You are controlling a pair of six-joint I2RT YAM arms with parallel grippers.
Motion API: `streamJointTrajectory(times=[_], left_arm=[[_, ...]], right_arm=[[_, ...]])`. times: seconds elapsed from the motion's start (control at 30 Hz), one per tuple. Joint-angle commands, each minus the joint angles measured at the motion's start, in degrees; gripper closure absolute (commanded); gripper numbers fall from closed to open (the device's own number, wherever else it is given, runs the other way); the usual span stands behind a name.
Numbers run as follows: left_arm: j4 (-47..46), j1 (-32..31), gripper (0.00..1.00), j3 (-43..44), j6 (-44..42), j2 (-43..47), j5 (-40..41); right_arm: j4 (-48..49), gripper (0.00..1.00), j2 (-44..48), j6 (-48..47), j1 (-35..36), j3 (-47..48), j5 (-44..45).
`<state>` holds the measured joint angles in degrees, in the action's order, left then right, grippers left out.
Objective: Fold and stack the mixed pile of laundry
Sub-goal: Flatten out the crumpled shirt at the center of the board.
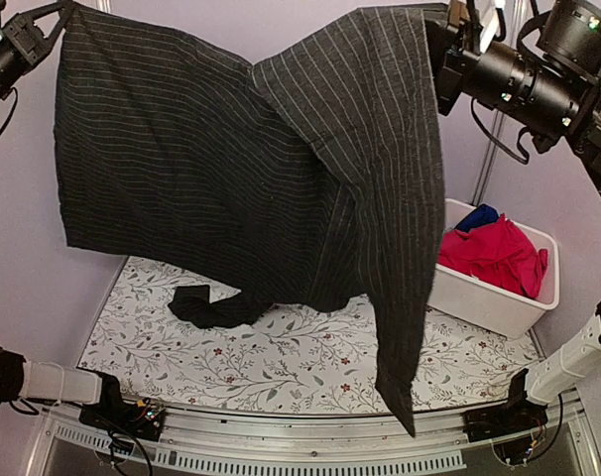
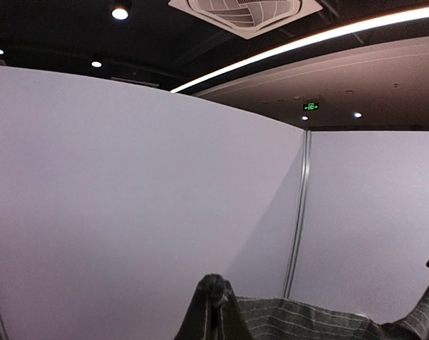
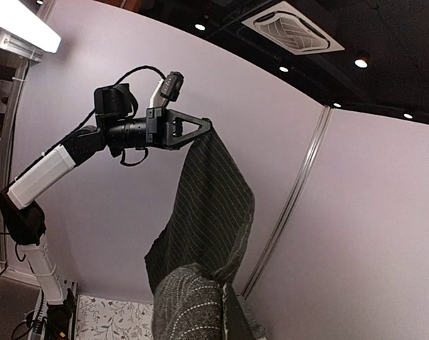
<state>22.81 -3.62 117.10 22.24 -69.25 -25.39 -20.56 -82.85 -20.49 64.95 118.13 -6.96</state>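
Observation:
The black pinstriped shirt (image 1: 241, 169) hangs spread between both raised arms, high above the table. My left gripper (image 1: 64, 10) is shut on its upper left corner, and the pinched cloth bunches at the fingertips in the left wrist view (image 2: 216, 287). My right gripper (image 1: 434, 22) is shut on the upper right corner, where cloth drapes over the fingers (image 3: 200, 297). A sleeve (image 1: 398, 337) dangles past the table's near edge. The shirt's lower part (image 1: 206, 305) trails on the floral cover. Red-pink cloth (image 1: 494, 253) and royal blue cloth (image 1: 477, 216) lie in the bin.
The white plastic bin (image 1: 479, 297) stands at the table's right side. The floral table cover (image 1: 281, 362) spans the table under the shirt. Purple partition walls (image 2: 129, 198) close in the back and sides. The left arm shows in the right wrist view (image 3: 129, 131).

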Motion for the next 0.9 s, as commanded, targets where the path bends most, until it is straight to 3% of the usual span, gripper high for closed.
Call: streamJointTrajectory(times=[0.0, 0.13, 0.27, 0.4, 0.53, 0.63, 0.67, 0.7, 0.73, 0.77, 0.83, 0.87], left_arm=[[-0.3, 0.3, 1.0, -0.6, -1.0, -1.4, 1.3], [-2.2, 0.3, 1.0, -5.8, -0.4, -3.5, 5.1], [-9.2, 0.3, 1.0, -14.7, 0.9, -6.1, 5.9], [-16.8, 0.2, 1.0, -25.8, 1.2, -9.6, 8.6], [-23.6, 0.1, 1.0, -32.5, 0.5, -18.0, 11.6], [-25.6, 0.1, 1.0, -31.8, 0.7, -27.9, 14.1], [-25.7, 0.1, 1.0, -30.6, 1.2, -31.4, 15.3], [-26.2, 0.3, 1.0, -28.6, 1.5, -34.6, 15.6], [-25.9, 0.3, 1.0, -26.0, 1.2, -38.2, 16.6], [-24.0, 0.4, 0.93, -22.3, 1.1, -41.6, 17.9], [-16.5, 0.8, 0.55, -13.3, 1.4, -48.4, 18.2], [-12.0, 1.0, 0.46, -8.9, 1.4, -51.2, 19.3]], right_arm=[[4.5, 1.0, 4.5, -0.8, 0.2, 0.7, 10.4], [6.7, 1.0, 3.1, -5.7, -4.7, -2.7, 19.1], [9.2, 1.0, 0.3, 3.6, -20.5, -10.0, 9.2], [12.6, 1.0, -5.0, 7.9, -30.1, -14.4, 1.7], [13.1, 1.0, -16.1, 8.2, -36.0, -11.5, 0.1], [11.3, 0.98, -28.6, 6.4, -38.1, -1.7, 3.8], [10.5, 0.92, -33.2, 5.9, -38.5, 2.3, 4.8], [9.7, 0.79, -36.5, 5.3, -38.6, 6.3, 7.3], [10.1, 0.58, -41.9, 4.9, -38.9, 8.8, 9.6], [10.9, 0.35, -44.1, 4.9, -39.1, 9.6, 11.5], [9.0, 0.14, -48.1, 5.9, -39.0, 12.5, 15.8], [7.2, 0.09, -49.0, 5.6, -39.0, 13.0, 16.2]])
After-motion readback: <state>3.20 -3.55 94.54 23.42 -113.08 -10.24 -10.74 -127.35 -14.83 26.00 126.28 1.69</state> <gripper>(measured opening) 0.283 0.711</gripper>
